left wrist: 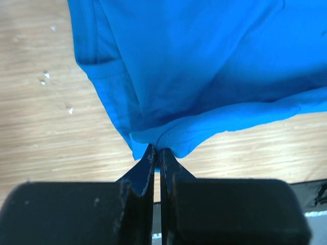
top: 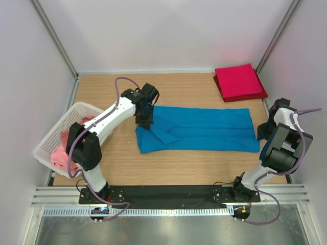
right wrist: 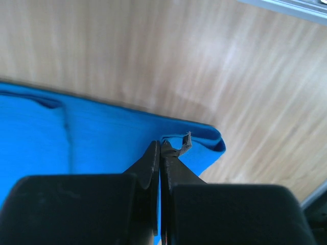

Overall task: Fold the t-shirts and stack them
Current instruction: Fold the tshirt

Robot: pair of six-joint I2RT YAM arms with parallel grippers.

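Observation:
A bright blue t-shirt [top: 204, 128] lies folded into a long strip across the middle of the table. My left gripper [top: 144, 122] is shut on its left end; the wrist view shows the blue cloth [left wrist: 204, 66] pinched at the fingertips [left wrist: 157, 151]. My right gripper [top: 261, 133] is shut on the right end, with a blue corner [right wrist: 204, 145] pinched at its tips [right wrist: 160, 145]. A crimson red t-shirt [top: 239, 82] lies folded at the back right. Salmon pink t-shirts [top: 65, 148] lie in the basket.
A white plastic lattice basket [top: 53, 135] stands at the left edge of the table. Frame posts rise at the back corners. A black rail [top: 173, 193] runs along the near edge.

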